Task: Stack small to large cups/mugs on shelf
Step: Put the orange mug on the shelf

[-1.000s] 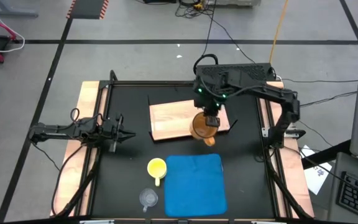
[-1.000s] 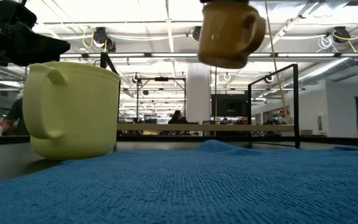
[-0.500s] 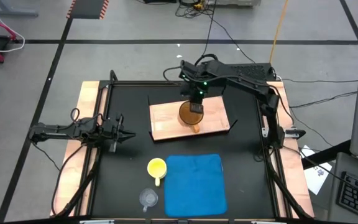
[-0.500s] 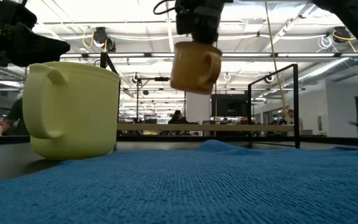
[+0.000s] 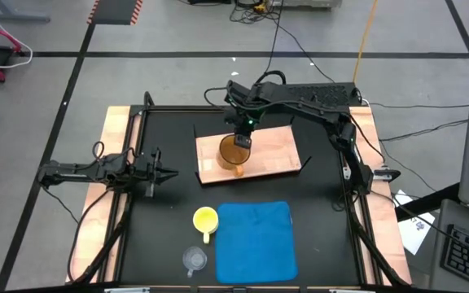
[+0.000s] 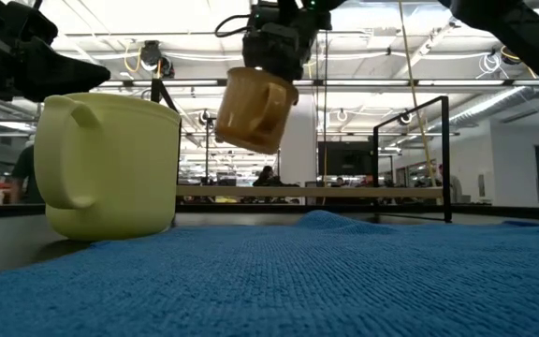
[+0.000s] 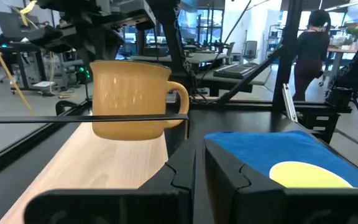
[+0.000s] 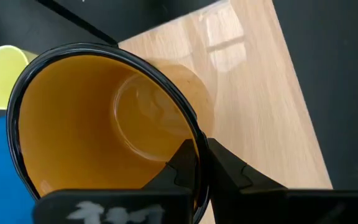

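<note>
While the right gripper [image 5: 243, 140] has its fingers clamped on the rim of the amber mug [image 5: 234, 152], the mug hangs above the shelf [image 5: 277, 148], over its left half, not touching the board. The low view shows it tilted, mouth up, handle [image 6: 271, 105] toward the blue mat [image 5: 255, 240]. Next move looks like straight down: the board lies directly under the mug's base. Left gripper [image 5: 158, 172] waits at the table's left edge, fingers closed on nothing. Yellow mug [image 5: 205, 220] sits at the mat's left edge; clear cup [image 5: 194, 259] is by the mat's front-left corner.
</note>
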You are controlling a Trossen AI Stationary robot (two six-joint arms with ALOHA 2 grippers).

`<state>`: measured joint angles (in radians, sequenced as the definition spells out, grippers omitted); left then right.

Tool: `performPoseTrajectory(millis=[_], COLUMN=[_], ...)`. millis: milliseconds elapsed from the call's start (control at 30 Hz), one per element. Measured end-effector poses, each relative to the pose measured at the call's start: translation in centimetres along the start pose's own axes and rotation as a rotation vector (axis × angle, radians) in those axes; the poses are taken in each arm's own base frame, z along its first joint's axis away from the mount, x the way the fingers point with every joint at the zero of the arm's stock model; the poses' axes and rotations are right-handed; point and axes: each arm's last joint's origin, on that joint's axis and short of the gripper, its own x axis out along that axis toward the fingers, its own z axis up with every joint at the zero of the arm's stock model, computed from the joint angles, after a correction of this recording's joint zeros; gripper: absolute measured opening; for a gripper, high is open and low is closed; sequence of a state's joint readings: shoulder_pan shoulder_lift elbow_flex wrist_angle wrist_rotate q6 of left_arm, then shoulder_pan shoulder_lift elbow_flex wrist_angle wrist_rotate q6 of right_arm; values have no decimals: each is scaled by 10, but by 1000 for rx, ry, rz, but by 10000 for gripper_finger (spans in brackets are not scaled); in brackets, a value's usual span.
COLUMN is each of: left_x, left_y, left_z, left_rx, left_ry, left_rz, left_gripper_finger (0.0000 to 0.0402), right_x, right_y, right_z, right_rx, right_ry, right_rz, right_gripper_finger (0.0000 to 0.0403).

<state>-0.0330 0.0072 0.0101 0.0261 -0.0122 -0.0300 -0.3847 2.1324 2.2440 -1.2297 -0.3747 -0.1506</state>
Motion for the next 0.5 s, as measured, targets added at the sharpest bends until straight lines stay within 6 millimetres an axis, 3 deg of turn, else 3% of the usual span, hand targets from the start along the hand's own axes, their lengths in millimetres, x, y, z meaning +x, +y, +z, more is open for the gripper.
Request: performPoseTrajectory(millis=[500], left_x=[0], left_y=[0], left_z=[0], left_rx=[0], left_ry=[0], left_rz=[-1], left_gripper_finger=[33], right_x=[4], right_y=[-5], right_z=[2], right_rx=[-21], right_ry=[-15], right_rz=[-11], right_gripper_finger=[9])
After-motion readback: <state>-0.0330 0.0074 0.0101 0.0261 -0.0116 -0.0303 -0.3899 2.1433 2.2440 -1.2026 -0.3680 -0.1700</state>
